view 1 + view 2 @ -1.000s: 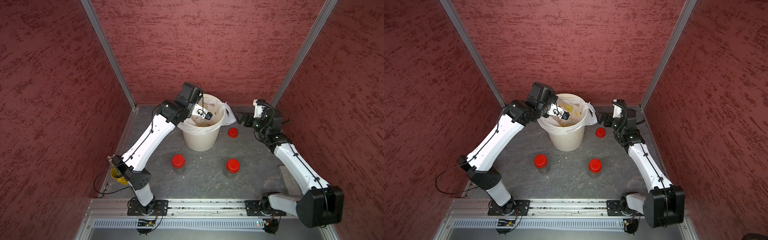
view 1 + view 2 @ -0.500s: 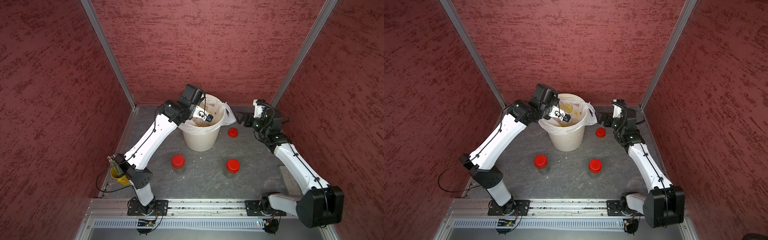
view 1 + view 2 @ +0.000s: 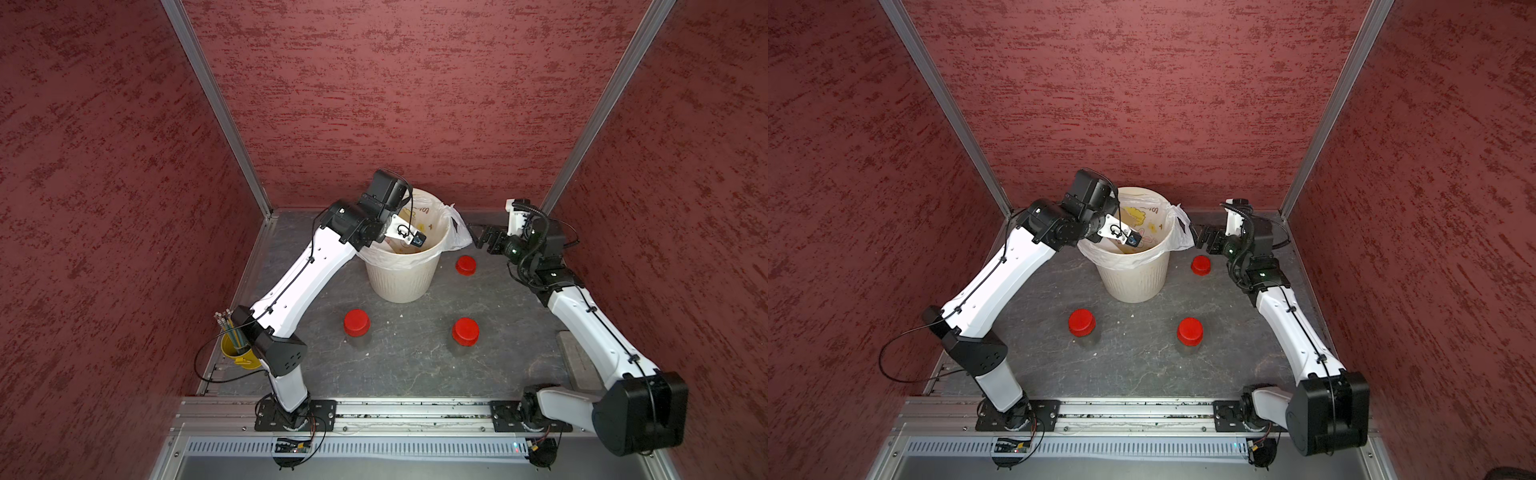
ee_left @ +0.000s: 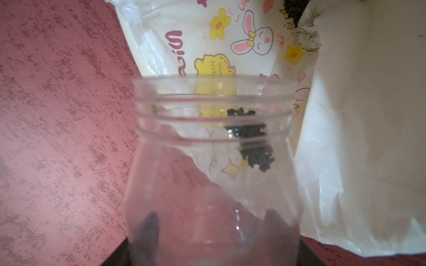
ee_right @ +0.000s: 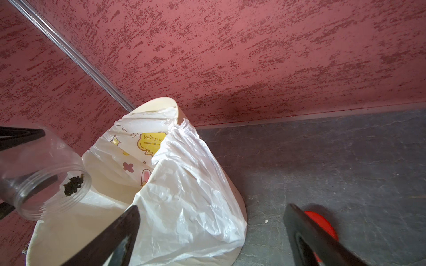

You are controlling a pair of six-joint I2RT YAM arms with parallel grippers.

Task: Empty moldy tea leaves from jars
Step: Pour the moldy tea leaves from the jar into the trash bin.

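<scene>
My left gripper (image 4: 212, 221) is shut on an uncapped clear jar (image 4: 212, 161), held tilted with its mouth over the cream bin (image 3: 399, 282). A small dark clump of moldy tea leaves (image 4: 251, 142) clings inside the jar near its threaded neck; the right wrist view also shows the jar (image 5: 43, 170) and the clump (image 5: 73, 184). Two more jars with red caps (image 3: 356, 324) (image 3: 465, 331) stand upright in front of the bin. My right gripper (image 5: 212, 230) hangs open and holds nothing, beside the bin's white bag (image 5: 191, 184), near a loose red cap (image 3: 465, 265).
A yellow cup of pencils (image 3: 237, 353) stands at the left edge by my left arm's base. A grey block (image 3: 577, 361) lies at the right edge. Red walls close in on three sides. Dark crumbs lie on the bag inside the bin (image 4: 297, 9).
My left gripper has dipped a little further into the bin's mouth with the jar. The right arm has not moved.
</scene>
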